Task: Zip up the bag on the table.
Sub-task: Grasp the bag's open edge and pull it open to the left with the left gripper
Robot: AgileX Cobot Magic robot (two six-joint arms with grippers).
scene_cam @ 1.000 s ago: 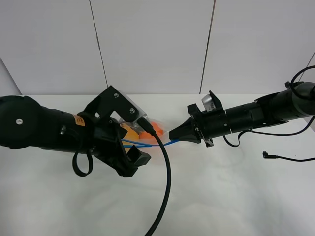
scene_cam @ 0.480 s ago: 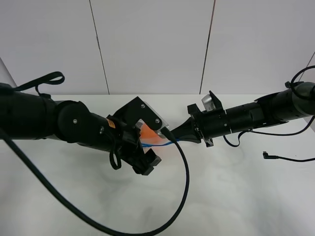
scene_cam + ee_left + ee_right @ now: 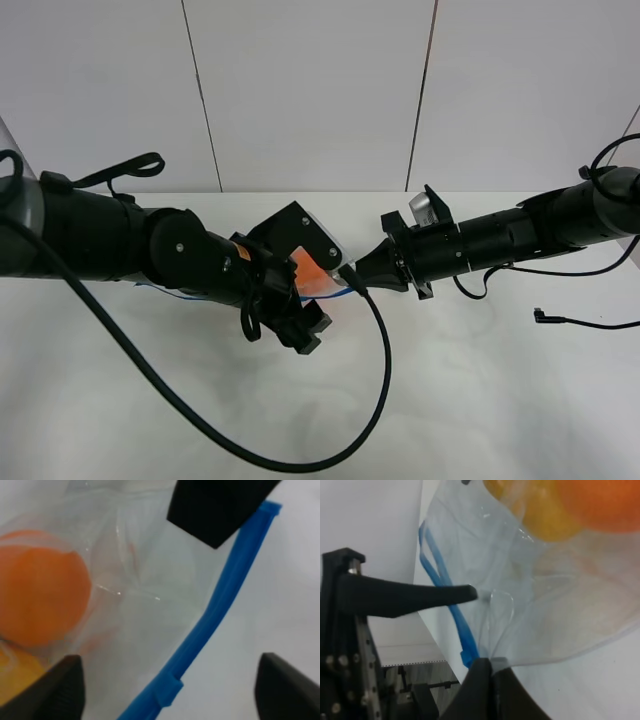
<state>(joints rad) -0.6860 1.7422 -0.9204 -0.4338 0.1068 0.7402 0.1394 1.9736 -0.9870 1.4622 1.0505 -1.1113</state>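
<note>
No words, numbers, brands or signs can be read in any view. The bag [image 3: 150, 580] shows only plain clear plastic, unprinted.

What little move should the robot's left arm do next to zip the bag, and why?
Probably close the left end effector on the blue zipper strip. Its fingers stand open on either side of that strip without touching it, while the right end effector is shut on the corner of the clear plastic zip bag.
</note>
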